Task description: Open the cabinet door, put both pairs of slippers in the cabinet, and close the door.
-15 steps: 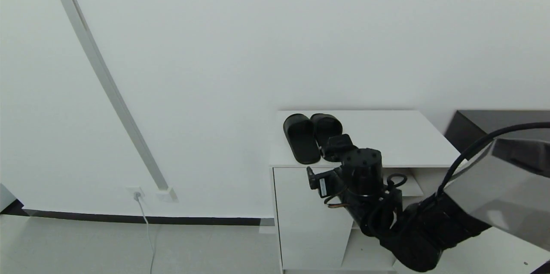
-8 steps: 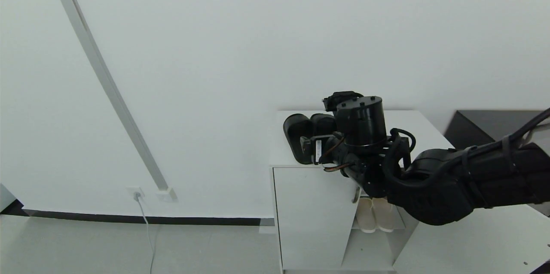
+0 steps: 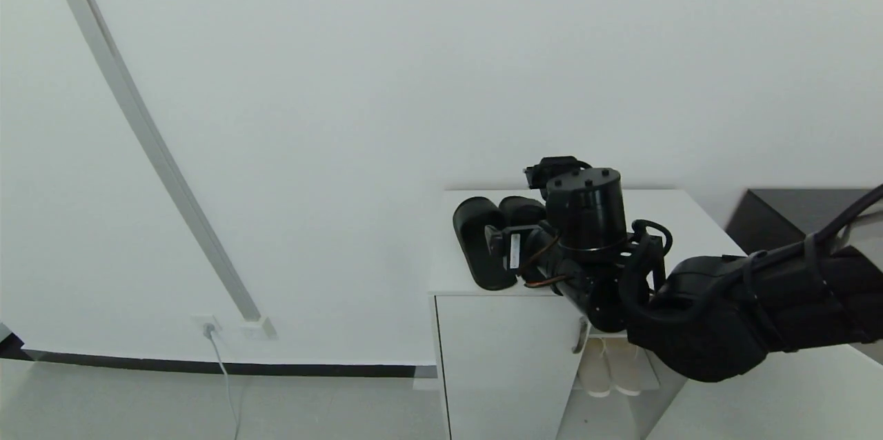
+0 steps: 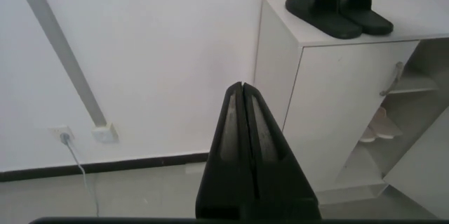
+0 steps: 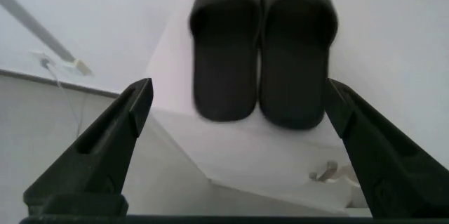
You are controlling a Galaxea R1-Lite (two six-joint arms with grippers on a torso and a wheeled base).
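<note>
A pair of black slippers (image 3: 483, 247) (image 5: 259, 48) (image 4: 338, 12) lies on top of the white cabinet (image 3: 676, 219), at its left front corner. My right gripper (image 5: 238, 90) is open wide and level with the cabinet top, with the black pair ahead between its fingers (image 5: 119, 133), not touching. Its wrist (image 3: 586, 219) covers part of the right slipper in the head view. The cabinet's right door (image 3: 759, 398) stands open; the left door (image 3: 503, 364) is closed. A white pair of slippers (image 3: 610, 367) (image 4: 382, 122) sits on a shelf inside. My left gripper (image 4: 243, 87) is shut and empty, left of the cabinet.
The cabinet stands against a white wall. A pale conduit strip (image 3: 138, 130) runs down to a socket with a cable (image 3: 207, 326) left of the cabinet. A dark piece of furniture (image 3: 793, 209) stands at the right. Open floor lies left of the cabinet.
My right arm has risen from in front of the cabinet to the level of its top, facing the black slippers, uncovering the white pair inside. The head camera has shifted slightly.
</note>
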